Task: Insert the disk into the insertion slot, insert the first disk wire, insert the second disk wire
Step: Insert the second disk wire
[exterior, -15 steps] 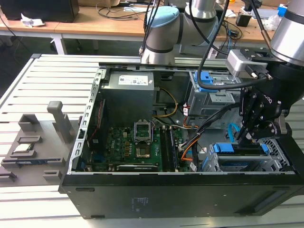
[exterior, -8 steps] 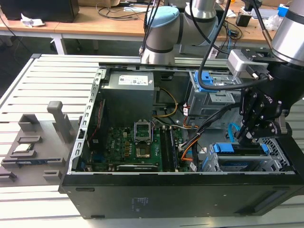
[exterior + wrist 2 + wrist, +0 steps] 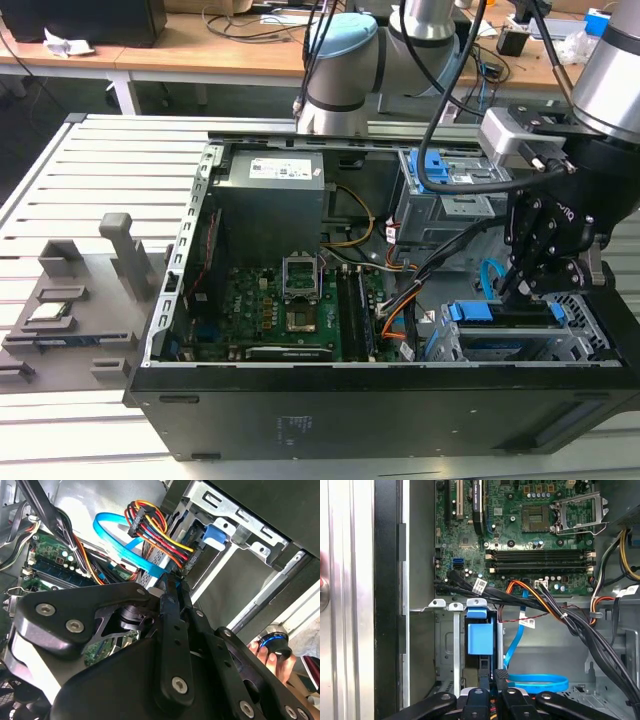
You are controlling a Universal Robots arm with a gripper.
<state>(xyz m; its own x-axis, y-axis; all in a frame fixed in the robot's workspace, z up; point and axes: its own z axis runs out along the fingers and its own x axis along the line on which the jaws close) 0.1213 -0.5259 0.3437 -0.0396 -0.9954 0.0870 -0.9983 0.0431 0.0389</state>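
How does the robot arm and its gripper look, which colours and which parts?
The arm has silver-grey tubes and a joint with a light blue cap. Black cables run along it. A silver-grey box sits at the wrist. The gripper is matte black, built of jointed link bars with silver screws.

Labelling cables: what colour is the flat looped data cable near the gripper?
Bright blue. The flat cable shows best in the second wrist view, beside the gripper.

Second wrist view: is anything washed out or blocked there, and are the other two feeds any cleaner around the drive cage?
In the second wrist view, the black gripper linkage blocks the lower half, and the metal panel behind the blue flat cable glares bright. In the first wrist view, the motherboard is evenly lit. In the exterior view, the insertion slot sits in the arm's shadow.
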